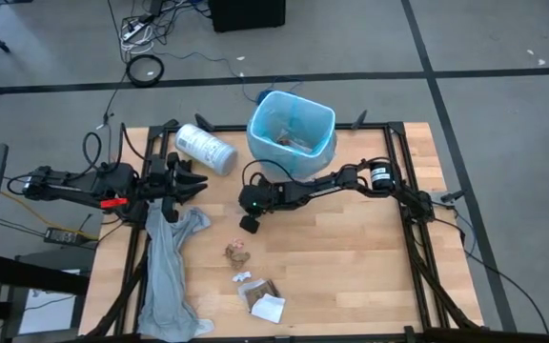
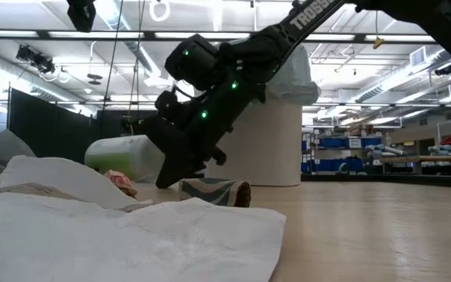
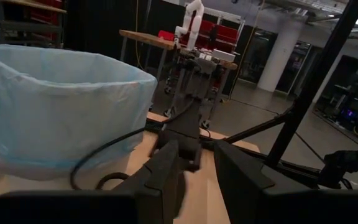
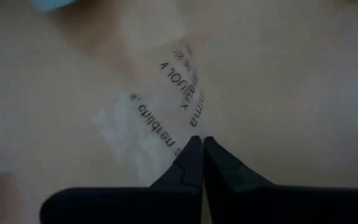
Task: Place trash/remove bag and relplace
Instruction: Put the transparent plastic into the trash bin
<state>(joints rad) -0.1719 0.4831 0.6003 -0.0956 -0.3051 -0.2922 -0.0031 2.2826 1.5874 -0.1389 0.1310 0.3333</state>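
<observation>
Well in front of the bin [image 2: 279, 145], paper scraps [image 1: 263, 301] lie waiting. Nearer the bin, the right gripper [image 1: 250, 225] points down at a clear film [image 4: 160, 106], fingers squeezed tight at its edge, likely to lift it; I cannot tell if it caught. Beside the bin, the left gripper [image 1: 194, 181] waits, fingers apart, holding nothing. The blue bag [image 1: 325, 116] lines the bin to catch trash.

Grey floor [image 1: 503, 95]; ceiling strip lights [image 2: 45, 33]; blue shelving [image 2: 339, 145]

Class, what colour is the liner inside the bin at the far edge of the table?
Light blue: the bin liner shows best in the high view.
</observation>
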